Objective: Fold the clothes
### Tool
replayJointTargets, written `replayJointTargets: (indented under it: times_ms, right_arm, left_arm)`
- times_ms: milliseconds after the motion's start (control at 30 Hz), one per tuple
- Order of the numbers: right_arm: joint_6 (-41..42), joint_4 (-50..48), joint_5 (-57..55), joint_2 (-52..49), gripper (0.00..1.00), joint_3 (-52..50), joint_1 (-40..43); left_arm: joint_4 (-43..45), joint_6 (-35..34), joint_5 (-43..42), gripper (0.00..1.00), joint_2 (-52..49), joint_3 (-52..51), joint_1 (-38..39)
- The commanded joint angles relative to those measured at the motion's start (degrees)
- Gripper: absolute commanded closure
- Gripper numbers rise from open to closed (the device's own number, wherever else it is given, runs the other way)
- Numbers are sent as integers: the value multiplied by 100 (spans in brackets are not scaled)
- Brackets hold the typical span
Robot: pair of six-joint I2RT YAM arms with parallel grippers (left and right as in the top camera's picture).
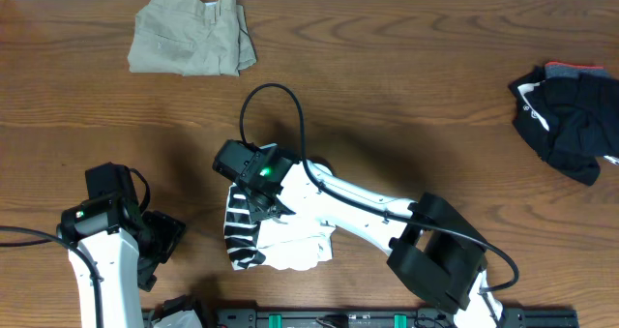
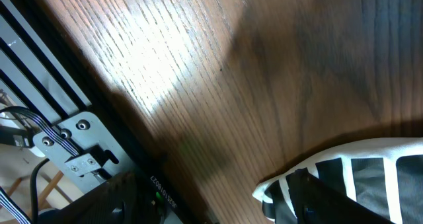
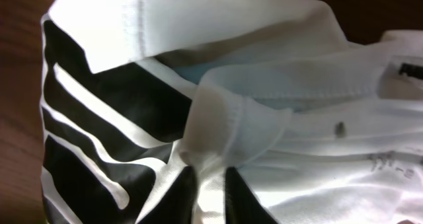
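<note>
Early in the fold, seemingly: pinching a raised white ridge of the bunched T-shirt [image 1: 295,241] with the right fingers [image 3: 188,194], on the counter [image 1: 406,105] with khaki trousers [image 1: 191,38] well beyond it. The left fingers [image 1: 160,241] are spread open, just left of the T-shirt. Next calls for letting go of that ridge and leaving the T-shirt where it lies

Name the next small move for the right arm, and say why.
Probably open the right gripper and move off, leaving the T-shirt where it lies. The gripper is closed on a ridge of white cloth, and the garment lies bunched rather than flat.
</note>
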State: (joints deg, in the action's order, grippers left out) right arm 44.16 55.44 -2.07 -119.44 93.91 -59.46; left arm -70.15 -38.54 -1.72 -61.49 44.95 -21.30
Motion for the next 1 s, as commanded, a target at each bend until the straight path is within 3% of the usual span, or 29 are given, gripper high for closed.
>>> replayJointTargets:
  times_ms: [0, 100, 367, 500, 567, 667, 967]
  right_arm:
    - [101, 72, -317, -92, 93, 111, -83]
    - [122, 120, -415, -92, 99, 111, -81]
    - [-52, 138, -208, -87, 99, 177, -72]
    - [-249, 229, -2, -79, 80, 444, -129]
    - [-251, 376, -2, -79, 62, 669, -173]
    - [-271, 457, -9, -79, 47, 811, -251]
    - [-133, 581, -28, -363, 49, 793, -369]
  left_arm:
    - [-31, 79, 24, 23, 42, 109, -33]
    - [-31, 81, 24, 23, 42, 109, -33]
    - [-31, 79, 24, 23, 42, 109, -33]
    - [-28, 79, 26, 23, 42, 109, -33]
    - [-28, 79, 26, 22, 42, 109, -33]
    - [-28, 79, 26, 22, 42, 109, -33]
    - [-31, 79, 24, 23, 42, 109, -33]
